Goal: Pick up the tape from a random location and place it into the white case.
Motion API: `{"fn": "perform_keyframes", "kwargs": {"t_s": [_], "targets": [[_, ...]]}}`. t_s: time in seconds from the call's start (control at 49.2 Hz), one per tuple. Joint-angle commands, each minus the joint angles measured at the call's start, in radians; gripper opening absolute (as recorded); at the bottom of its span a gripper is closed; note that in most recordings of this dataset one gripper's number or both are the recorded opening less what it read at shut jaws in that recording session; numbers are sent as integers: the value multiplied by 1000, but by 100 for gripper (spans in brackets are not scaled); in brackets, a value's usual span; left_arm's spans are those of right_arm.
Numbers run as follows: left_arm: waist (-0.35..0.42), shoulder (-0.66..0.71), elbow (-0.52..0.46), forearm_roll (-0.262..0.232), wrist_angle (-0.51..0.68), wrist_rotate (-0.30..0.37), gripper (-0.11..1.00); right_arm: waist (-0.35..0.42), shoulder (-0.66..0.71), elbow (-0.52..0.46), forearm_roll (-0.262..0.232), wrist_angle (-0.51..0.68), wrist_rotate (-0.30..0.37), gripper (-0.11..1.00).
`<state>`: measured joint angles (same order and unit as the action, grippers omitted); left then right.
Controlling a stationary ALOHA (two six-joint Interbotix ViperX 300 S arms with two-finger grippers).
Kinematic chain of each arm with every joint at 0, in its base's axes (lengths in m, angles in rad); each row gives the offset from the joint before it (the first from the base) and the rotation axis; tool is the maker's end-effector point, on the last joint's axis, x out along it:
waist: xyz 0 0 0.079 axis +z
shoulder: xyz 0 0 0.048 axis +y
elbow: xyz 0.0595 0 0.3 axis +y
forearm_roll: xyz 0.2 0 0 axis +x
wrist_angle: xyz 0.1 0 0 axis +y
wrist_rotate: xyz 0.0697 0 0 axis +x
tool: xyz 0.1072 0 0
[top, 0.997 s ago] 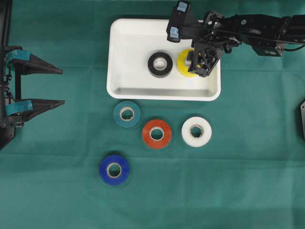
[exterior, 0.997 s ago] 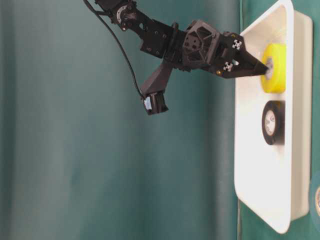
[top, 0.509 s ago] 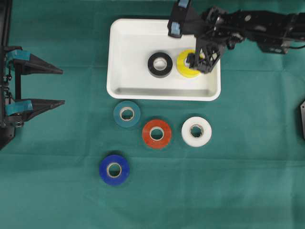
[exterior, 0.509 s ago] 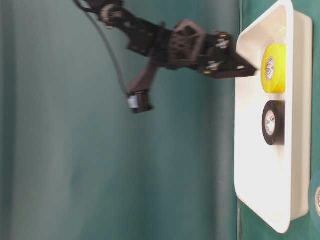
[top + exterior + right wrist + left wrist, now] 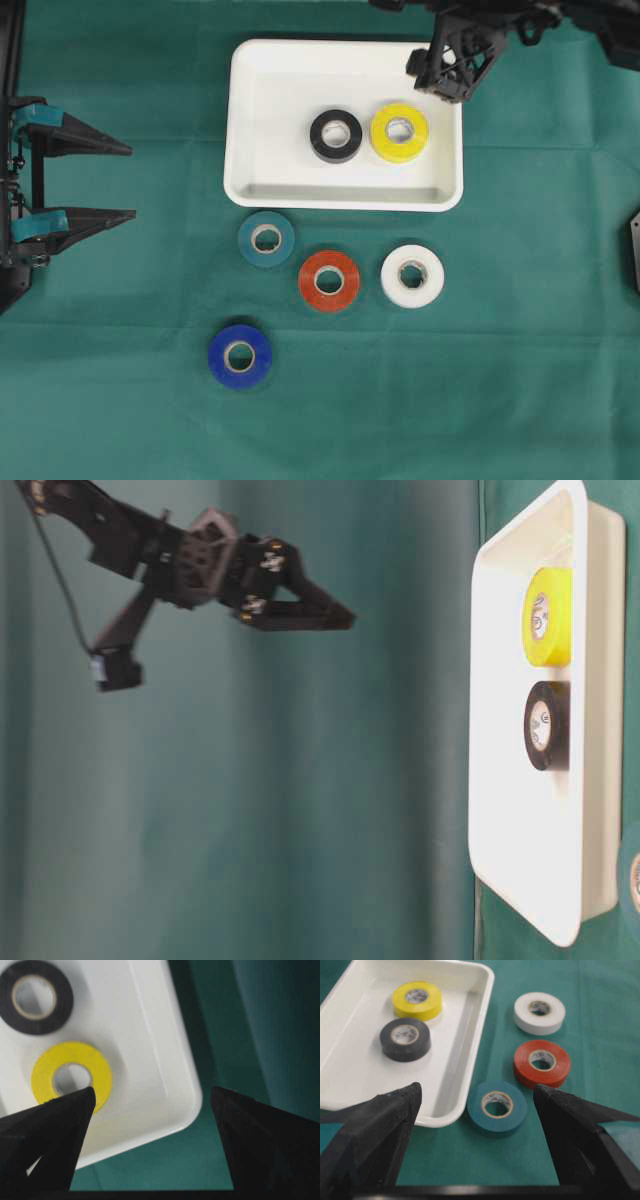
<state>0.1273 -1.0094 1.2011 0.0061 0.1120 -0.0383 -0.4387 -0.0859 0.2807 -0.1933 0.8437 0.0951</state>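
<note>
Right end effector (image 5: 447,72) spread, empty, above white case (image 5: 262,110); yellow tape (image 5: 399,132) inside. Advise approaching white tape (image 5: 412,275) vertically, straddling its rim.

White tray (image 5: 260,110) on green cloth (image 5: 520,350). Inside: black roll (image 5: 336,135), yellow roll (image 5: 399,133). Outside: teal roll (image 5: 266,239), red roll (image 5: 329,281), white roll (image 5: 412,275), blue roll (image 5: 240,356). Pale cardboard-coloured cores throughout. Black grippers, teal pads on the left one (image 5: 85,180).
</note>
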Motion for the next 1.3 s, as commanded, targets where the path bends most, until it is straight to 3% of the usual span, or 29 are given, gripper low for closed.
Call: {"fn": "perform_keyframes", "kwargs": {"t_s": [0.0,0.509,0.732,1.078,1.282], "targets": [[-2,8,-14,0,-6,2,91,2,-26,-25,-5,-11,2,89],[-2,8,-14,0,-6,-2,91,20,-23,-23,0,-8,5,89],[-2,9,-14,-2,-6,-2,91,138,-15,-23,3,-35,8,89],[-2,8,-12,-2,-6,-2,91,351,3,-25,2,-84,71,89],[-2,8,-12,0,-6,-2,91,382,12,-25,2,-114,71,89]]}}
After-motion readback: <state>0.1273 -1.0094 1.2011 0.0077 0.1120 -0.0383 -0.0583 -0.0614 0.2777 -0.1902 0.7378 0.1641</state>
